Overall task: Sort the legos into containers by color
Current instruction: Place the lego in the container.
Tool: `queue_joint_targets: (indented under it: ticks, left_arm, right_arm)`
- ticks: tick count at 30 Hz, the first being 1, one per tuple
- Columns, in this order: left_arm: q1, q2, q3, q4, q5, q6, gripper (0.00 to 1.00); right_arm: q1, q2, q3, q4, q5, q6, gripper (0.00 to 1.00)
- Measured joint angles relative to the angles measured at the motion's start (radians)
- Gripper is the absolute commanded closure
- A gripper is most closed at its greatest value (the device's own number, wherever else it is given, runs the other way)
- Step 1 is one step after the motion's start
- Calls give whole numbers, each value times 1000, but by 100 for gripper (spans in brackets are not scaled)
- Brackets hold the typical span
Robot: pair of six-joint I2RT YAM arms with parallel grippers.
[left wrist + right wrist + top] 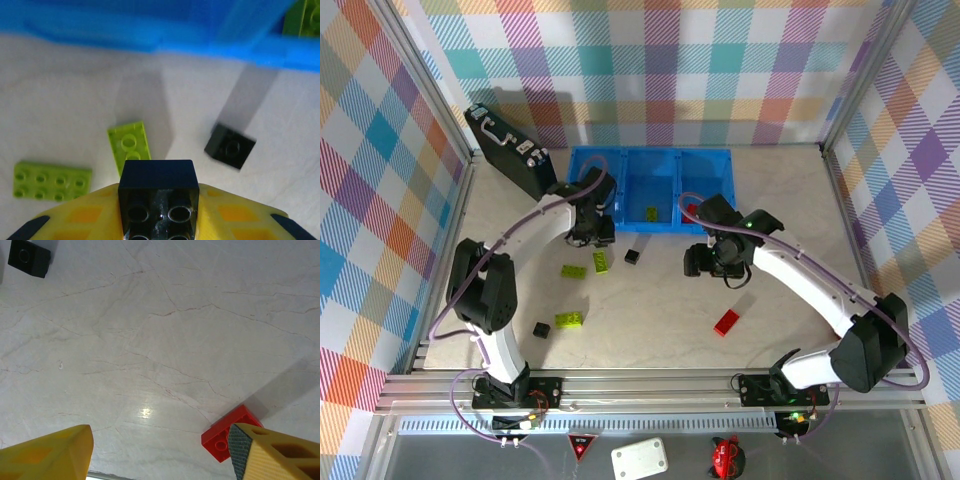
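A black brick [157,192] sits clamped between the yellow fingers of the left gripper [157,220], on the near side of the blue tray [100,30] and close to its front wall. A red brick [231,432] lies on the table just beside one finger of the right gripper [160,455], outside the jaws, which stand apart and hold nothing. The pale marbled table [650,300] carries loose lime bricks [572,271] and another black piece [632,256]. Plaid walls surround it, with a black case [505,150] at the far left.
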Motion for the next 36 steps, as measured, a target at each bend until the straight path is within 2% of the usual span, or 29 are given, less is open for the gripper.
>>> queue_joint_targets:
  ticks: [12, 21, 26, 36]
  left_arm:
    - [134, 269, 414, -75, 72, 92, 63]
    - [165, 476, 686, -121, 169, 202, 63]
    - [183, 526, 752, -143, 230, 245, 63]
    - [219, 605, 753, -153, 328, 298, 61]
  right_arm:
    - [0, -55, -14, -16, 6, 27, 27]
    - [0, -57, -19, -22, 6, 30, 27]
    - [0, -57, -19, -22, 1, 31, 27]
    - [2, -54, -16, -22, -13, 30, 27]
